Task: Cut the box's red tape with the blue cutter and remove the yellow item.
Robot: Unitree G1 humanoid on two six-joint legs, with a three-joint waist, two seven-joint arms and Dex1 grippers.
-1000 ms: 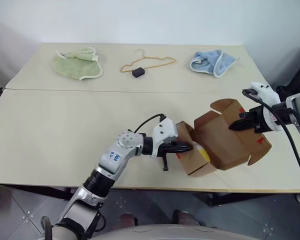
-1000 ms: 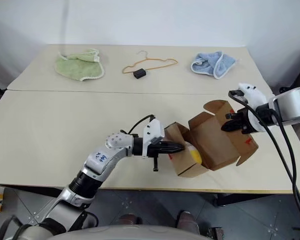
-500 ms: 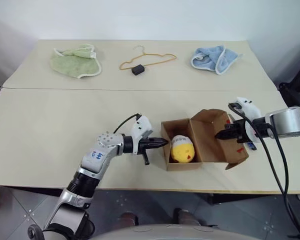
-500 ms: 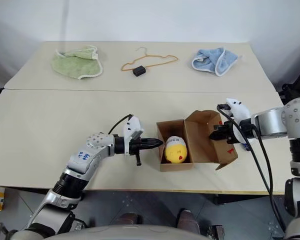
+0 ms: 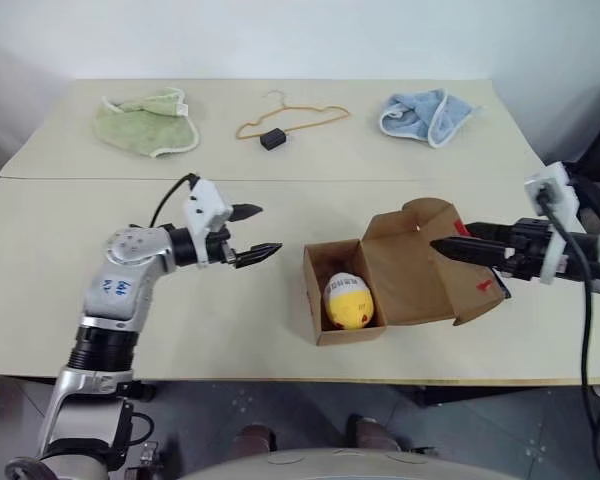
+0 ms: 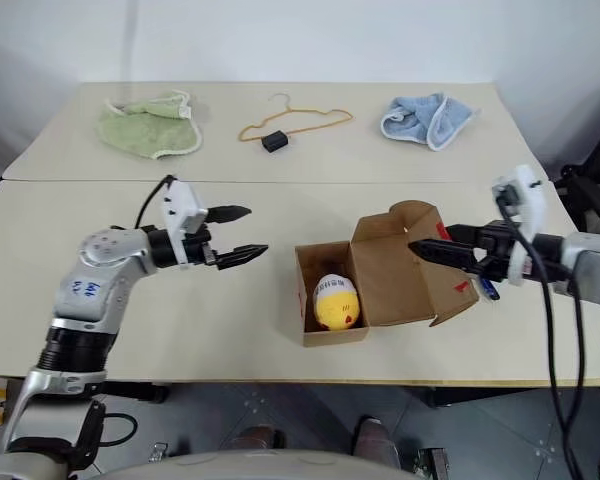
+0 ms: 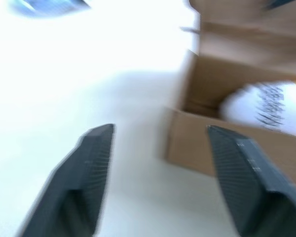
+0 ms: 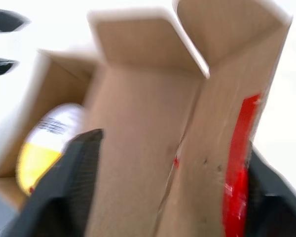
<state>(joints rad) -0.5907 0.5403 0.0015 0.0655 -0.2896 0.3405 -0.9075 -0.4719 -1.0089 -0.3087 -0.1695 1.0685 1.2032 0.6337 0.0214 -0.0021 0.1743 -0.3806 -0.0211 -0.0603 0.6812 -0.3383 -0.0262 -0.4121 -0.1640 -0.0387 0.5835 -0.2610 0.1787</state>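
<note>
Both grippers have let go and drawn back from the box (image 5: 380, 285), which a second ago they held tipped between them; it now sits flat near the table's front edge. Going left to right: the left gripper (image 5: 255, 232) hovers well apart from the carton, its black fingers spread wide and empty. Inside the plain brown cardboard lies the yellow item (image 5: 347, 301), egg-shaped, smooth-looking, white-topped. The lid stands thrown back, red tape (image 5: 484, 288) on the flap. The right gripper (image 5: 450, 244) reaches over that lid, fingers apart, gripping nothing. The blue cutter (image 6: 488, 291) peeks out beside the flap. Cutting looks done; next comes lifting the egg out, likely needing a gentle pinch.
</note>
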